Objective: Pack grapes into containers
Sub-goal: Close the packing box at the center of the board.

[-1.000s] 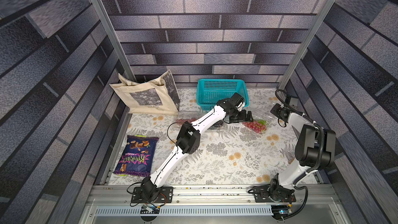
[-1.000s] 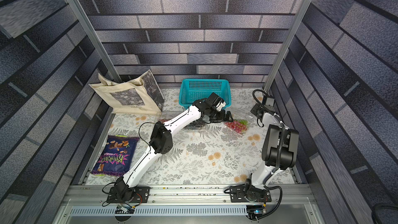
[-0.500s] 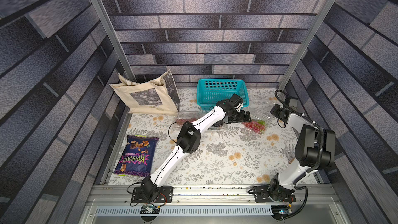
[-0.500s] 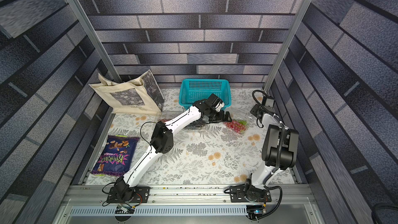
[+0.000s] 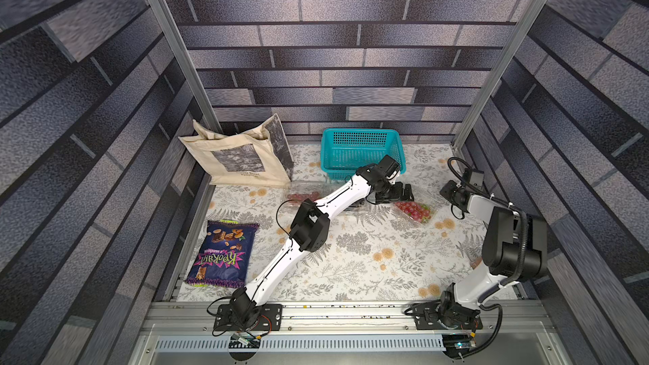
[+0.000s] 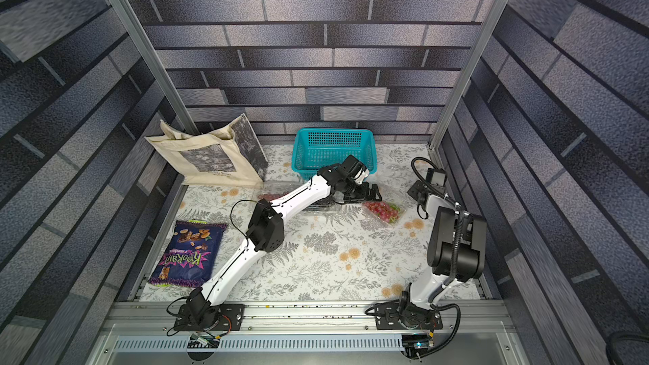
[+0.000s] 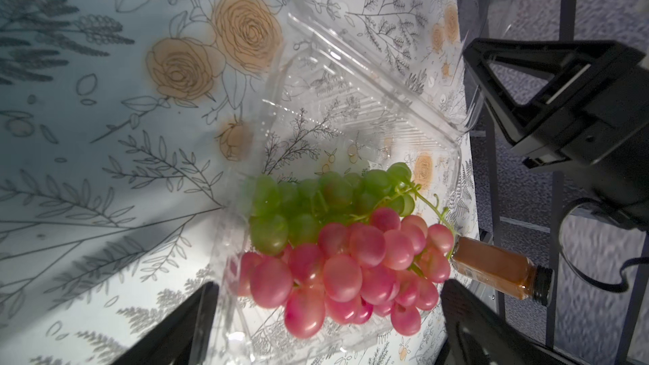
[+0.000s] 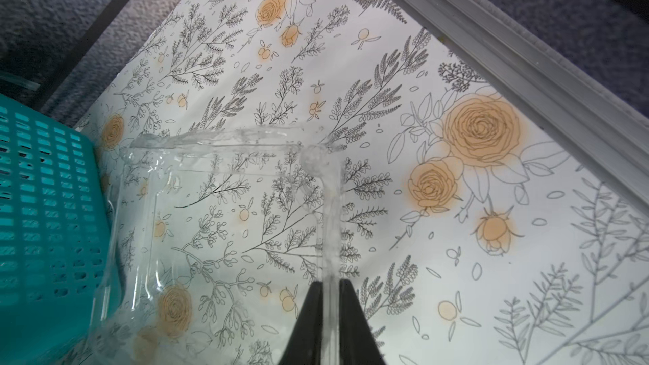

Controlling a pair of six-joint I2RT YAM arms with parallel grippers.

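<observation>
1. Your right gripper (image 8: 330, 284) was clamped on the edge of the clear lid (image 8: 224, 205), I think to hold the container (image 7: 238, 310) open.
2. Your left gripper (image 7: 328, 284) stood wide apart over the grapes (image 7: 337, 258), which lay inside that container on the tabletop (image 5: 351, 258), near the teal basket (image 5: 361, 149).

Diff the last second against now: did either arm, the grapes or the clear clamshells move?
Yes, slightly: the right arm moved down with the lid, the left arm shifted a little, and the grapes and their container shifted a little toward the front. The left gripper still hangs open over the red and green grape bunches in the clear plastic clamshell container; the right gripper still pinches the edge of its clear lid. Teal perforated basket, beige cloth tote and purple snack bag unmoved.
</observation>
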